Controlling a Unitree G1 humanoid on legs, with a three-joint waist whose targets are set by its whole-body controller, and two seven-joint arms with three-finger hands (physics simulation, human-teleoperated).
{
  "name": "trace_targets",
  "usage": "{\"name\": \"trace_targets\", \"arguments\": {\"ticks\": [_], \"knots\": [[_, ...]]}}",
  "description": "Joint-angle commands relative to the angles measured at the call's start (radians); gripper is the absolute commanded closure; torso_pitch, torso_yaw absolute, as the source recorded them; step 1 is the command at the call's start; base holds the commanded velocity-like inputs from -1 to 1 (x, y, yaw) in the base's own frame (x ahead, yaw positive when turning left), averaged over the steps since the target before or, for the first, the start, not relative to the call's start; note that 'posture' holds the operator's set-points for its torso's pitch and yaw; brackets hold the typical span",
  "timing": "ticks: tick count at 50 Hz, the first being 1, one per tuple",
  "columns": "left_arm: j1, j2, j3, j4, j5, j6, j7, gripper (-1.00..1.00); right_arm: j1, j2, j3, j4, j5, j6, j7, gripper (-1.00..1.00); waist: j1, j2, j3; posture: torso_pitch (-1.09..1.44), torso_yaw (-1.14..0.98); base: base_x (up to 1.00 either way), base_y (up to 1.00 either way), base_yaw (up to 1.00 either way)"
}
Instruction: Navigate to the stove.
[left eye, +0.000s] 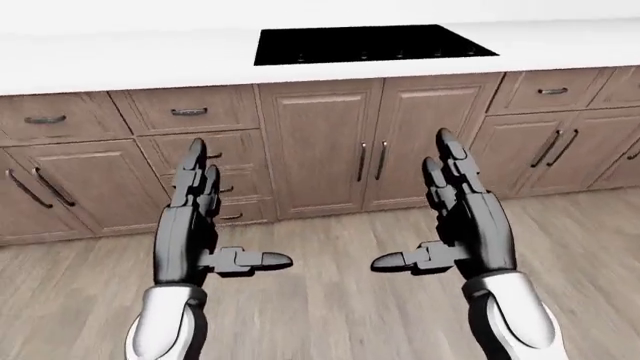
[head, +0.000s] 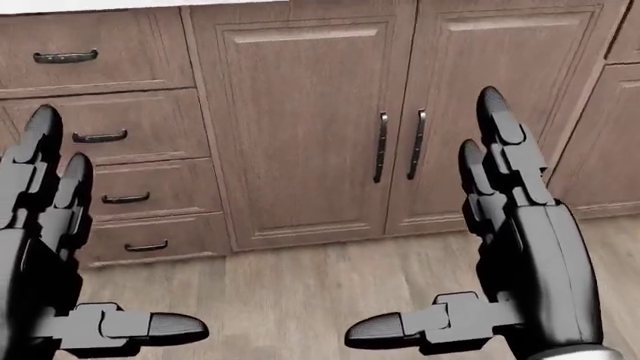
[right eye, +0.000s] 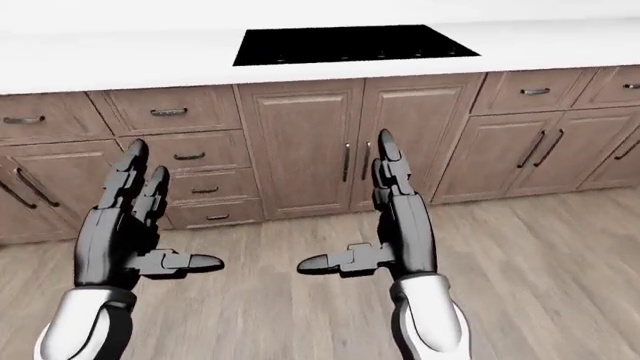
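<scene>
Both robot hands were spread open and empty, the left robot hand (left eye: 196, 225) and right robot hand (left eye: 462, 217) raised level. From between them the stove (left eye: 372, 43) lay at twelve o'clock, flush in the white bench (left eye: 120, 54), long axis running nine to three; neither hand looked nearer.

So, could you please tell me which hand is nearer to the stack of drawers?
Left. The left hand overlaps the stack of drawers in the left-eye view; the right hand is over the double cabinet doors, further right.
</scene>
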Motion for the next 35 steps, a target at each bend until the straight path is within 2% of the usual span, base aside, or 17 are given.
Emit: {"name": "trace_targets", "arguments": {"ticks": [1,2,3,4,5,8,10,11,18,19,20,22,25,32,33,34,35], "knots": [[-0.019,0.005,0.003,-0.032,-0.002,-0.037,-0.003,-1.0,-0.026,0.004,-0.006,-0.029,-0.004,-0.032,-0.011,-1.0,0.007,-0.011,-0.013,0.0,0.0,0.0,0.0,1.0],[-0.017,0.005,0.003,-0.024,-0.001,-0.046,-0.003,-1.0,-0.023,0.003,-0.004,-0.023,-0.004,-0.039,-0.01,-1.0,0.007,-0.009,-0.019,0.0,0.0,0.0,0.0,1.0],[-0.017,0.005,0.004,-0.025,-0.002,-0.045,-0.004,-1.0,-0.022,0.003,-0.004,-0.014,-0.006,-0.046,-0.012,-1.0,-0.023,0.0,-0.024,0.0,0.0,0.0,0.21,0.0],[-0.017,0.005,0.006,-0.031,-0.004,-0.04,-0.003,-1.0,-0.023,0.005,-0.003,-0.022,-0.003,-0.038,-0.013,-1.0,-0.002,-0.01,-0.017,0.0,0.0,0.0,0.0,0.0],[-0.016,0.005,0.005,-0.028,-0.003,-0.044,-0.004,-1.0,-0.023,0.005,-0.004,-0.019,-0.003,-0.041,-0.014,-1.0,-0.012,0.006,-0.026,0.0,0.0,0.0,0.0,0.0],[-0.016,0.005,0.006,-0.035,-0.002,-0.036,-0.003,-1.0,-0.025,0.004,-0.008,-0.01,-0.005,-0.046,-0.019,-1.0,-0.031,0.045,-0.018,0.0,0.0,0.0,0.0,0.0],[-0.019,0.005,0.006,-0.032,-0.002,-0.037,-0.003,-1.0,-0.024,0.0,-0.004,-0.01,-0.017,-0.047,-0.021,-1.0,-0.039,0.104,-0.035,0.0,0.0,0.0,0.0,0.0],[-0.017,0.005,0.005,-0.039,-0.002,-0.031,-0.002,-1.0,-0.023,-0.003,-0.001,-0.013,-0.023,-0.044,-0.02,-1.0,-0.035,0.072,-0.016,0.0,0.0,0.0,0.0,0.0],[-0.014,0.004,0.005,-0.032,-0.002,-0.041,-0.002,-1.0,-0.014,0.001,0.001,-0.006,-0.033,-0.059,-0.005,-1.0,-0.028,0.057,-0.034,0.0,0.0,0.0,0.0,0.0],[-0.013,0.004,0.005,-0.031,-0.002,-0.043,-0.003,-1.0,-0.015,0.001,0.002,-0.009,-0.034,-0.053,-0.006,-1.0,-0.026,0.061,-0.05,0.0,0.0,0.0,-0.1,0.0],[-0.014,0.004,0.005,-0.034,-0.002,-0.04,-0.003,-1.0,-0.013,0.001,0.003,-0.002,-0.036,-0.06,-0.006,-1.0,-0.022,0.063,-0.04,0.0,0.0,0.0,-0.32,0.0],[-0.015,0.005,0.006,-0.031,-0.002,-0.041,-0.003,-1.0,-0.013,0.0,0.003,-0.001,-0.038,-0.061,-0.005,-1.0,-0.017,0.096,-0.032,0.0,0.0,0.0,-0.32,0.0],[-0.017,0.005,0.007,-0.033,-0.003,-0.038,-0.003,-1.0,-0.016,0.0,0.003,-0.003,-0.041,-0.057,-0.003,-1.0,-0.013,0.094,-0.04,0.0,0.0,0.0,-0.33,0.0],[-0.019,0.005,0.004,-0.031,-0.002,-0.034,-0.004,-1.0,-0.023,0.002,0.0,-0.005,-0.043,-0.044,-0.005,-1.0,-0.001,0.034,-0.029,0.0,0.0,0.0,-0.43,0.0],[-0.018,0.005,0.002,-0.035,-0.001,-0.033,-0.004,-1.0,-0.02,0.002,0.001,0.005,-0.043,-0.056,-0.005,-1.0,-0.001,0.009,-0.035,0.0,0.0,0.0,-0.51,0.0],[-0.017,0.005,0.0,-0.037,0.001,-0.031,-0.003,-1.0,-0.02,0.002,0.004,0.004,-0.046,-0.053,-0.006,-1.0,-0.003,-0.033,-0.049,0.0,0.0,0.0,-0.51,0.0],[-0.017,0.005,0.0,-0.031,0.001,-0.037,-0.003,-1.0,-0.021,0.002,0.002,0.002,-0.045,-0.05,-0.005,-1.0,-0.006,-0.021,-0.04,0.0,0.0,0.0,-0.51,0.0]]}}
